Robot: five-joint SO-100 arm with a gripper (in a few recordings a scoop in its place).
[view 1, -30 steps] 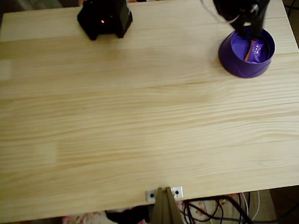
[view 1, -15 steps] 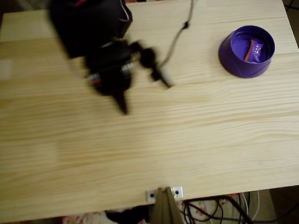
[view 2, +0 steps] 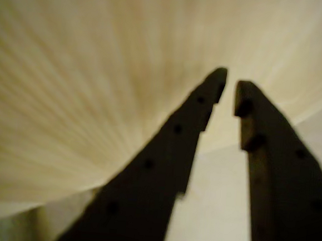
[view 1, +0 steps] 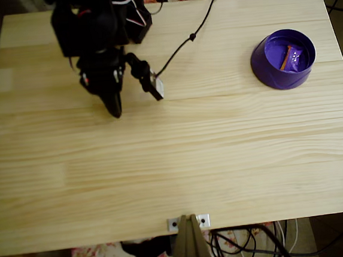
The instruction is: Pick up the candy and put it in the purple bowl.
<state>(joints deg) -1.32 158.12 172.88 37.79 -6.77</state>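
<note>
The candy point(view 1: 292, 58) lies inside the bowl point(view 1: 283, 60) at the upper right of the overhead view, its long side running roughly up and down the frame and tilted a little, resting toward the right of the bowl's floor. The gripper point(view 1: 114, 107) is well apart from it, over bare wood at the upper left, its tip pointing toward the bottom of the frame. So the candy lies far to the right of the fingers, with nothing between them but the open table point(view 1: 174, 164) and a black cable point(view 1: 182, 46) trailing across the top. In the wrist view the two dark fingers point(view 2: 169, 154) stand slightly parted, a narrow gap between their tips, holding nothing, with blurred wood grain beyond. To my eye the drop is done; all that seems left is for the arm to settle. Nothing stands in its way.
</note>
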